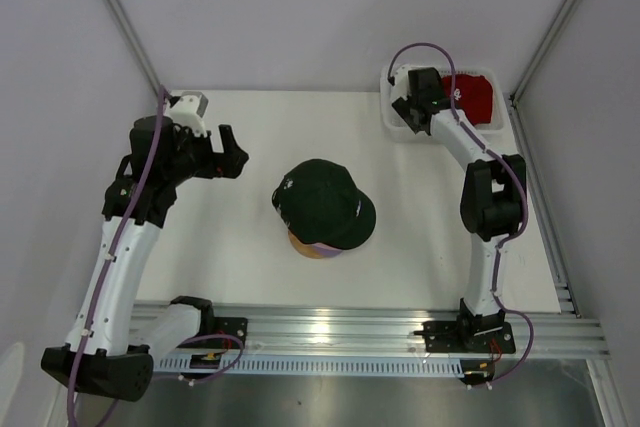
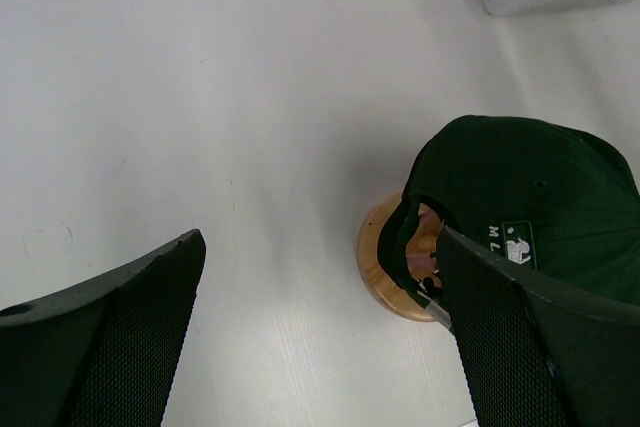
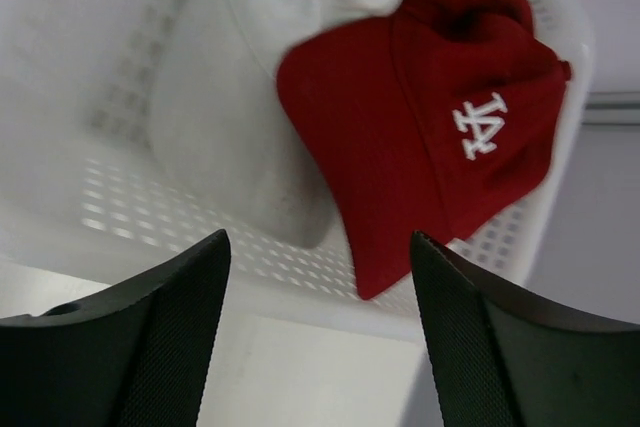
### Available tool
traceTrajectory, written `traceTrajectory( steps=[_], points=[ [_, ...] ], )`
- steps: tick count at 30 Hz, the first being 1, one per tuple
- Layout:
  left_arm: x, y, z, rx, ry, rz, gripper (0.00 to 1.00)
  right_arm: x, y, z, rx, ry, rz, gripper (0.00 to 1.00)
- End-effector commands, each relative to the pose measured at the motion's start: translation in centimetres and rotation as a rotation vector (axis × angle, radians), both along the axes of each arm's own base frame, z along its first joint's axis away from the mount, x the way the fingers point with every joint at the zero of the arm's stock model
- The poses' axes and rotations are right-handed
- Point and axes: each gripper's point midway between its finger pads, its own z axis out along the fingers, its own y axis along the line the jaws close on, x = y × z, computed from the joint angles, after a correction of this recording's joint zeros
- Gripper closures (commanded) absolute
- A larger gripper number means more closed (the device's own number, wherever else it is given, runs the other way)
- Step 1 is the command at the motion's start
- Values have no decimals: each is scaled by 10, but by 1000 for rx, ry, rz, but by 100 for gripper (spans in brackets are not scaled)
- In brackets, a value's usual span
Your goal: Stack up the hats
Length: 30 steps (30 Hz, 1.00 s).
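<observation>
- Centre of the table (image 1: 220,257): the dark green cap (image 1: 325,205) sits alone on the round wooden stand (image 2: 385,282), which will likely keep the crowns nested and upright.
- A lilac rim (image 1: 322,248) peeks out under the green brim, part of the stand's coloured top.
- Far right corner: the white mesh basket (image 3: 120,207) holds one red cap (image 3: 420,137) and one white cap (image 3: 260,97), both apparently waiting to be stacked.
- The right pincer (image 3: 318,237) hangs over the basket with fingers spread and nothing between them, the red brim just beyond. It looks lined up for a pick.
- The left pincer (image 1: 236,150) hovers left of the green cap, released and empty, seemingly parked out of the way.
- Tally in view: one green, one red, one white, two arms, one stand, one basket.
</observation>
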Motion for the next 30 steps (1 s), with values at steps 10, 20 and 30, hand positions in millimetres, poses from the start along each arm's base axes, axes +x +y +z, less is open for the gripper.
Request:
traceTrajectory(
  steps=[10, 20, 30],
  points=[
    [-1, 13, 6, -7, -72, 20, 1, 23, -30, 8, -180, -12, -55, 32],
    [1, 18, 10, -17, -83, 31, 0, 36, -45, -11, -251, 13, -82, 43],
    [0, 21, 17, -43, -107, 29, 0, 50, -66, -5, -311, -15, -132, 97]
  ],
)
